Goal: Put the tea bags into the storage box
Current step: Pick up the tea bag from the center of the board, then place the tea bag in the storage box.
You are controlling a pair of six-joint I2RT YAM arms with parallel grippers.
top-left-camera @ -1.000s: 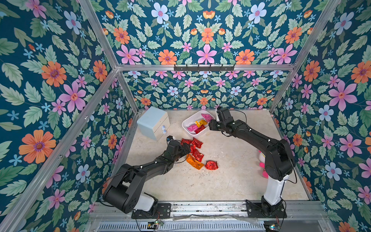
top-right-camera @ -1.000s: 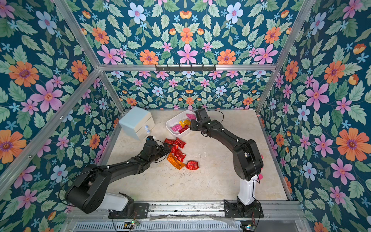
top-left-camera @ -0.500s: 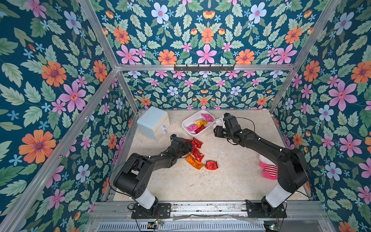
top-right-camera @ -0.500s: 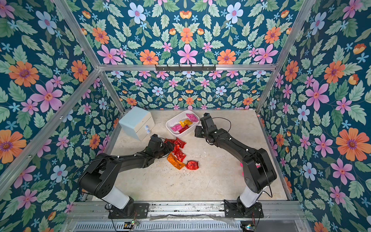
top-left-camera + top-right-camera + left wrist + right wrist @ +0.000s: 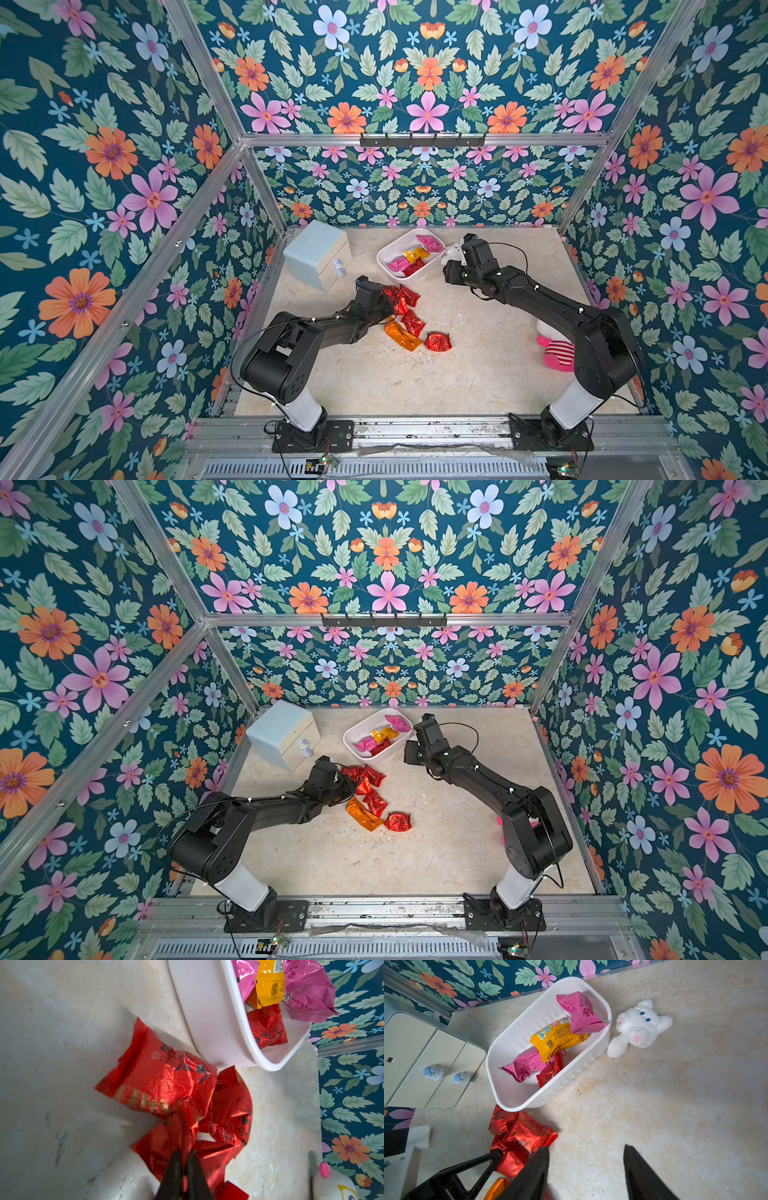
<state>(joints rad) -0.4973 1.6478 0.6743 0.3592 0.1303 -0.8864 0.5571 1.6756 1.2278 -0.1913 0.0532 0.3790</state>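
While the left end effector pinches a red tea bag beside the storage box, lift it gently over the rim; the right end effector hangs open.

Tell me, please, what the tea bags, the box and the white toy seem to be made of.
Tea bags: probably thin metallised foil, glossy; they show sharp crinkles and bright glints.
Box: likely moulded plastic, white, smooth with a soft sheen; the rim is rounded and seamless.
White toy: plush fabric, matte; its outline looks fuzzy.
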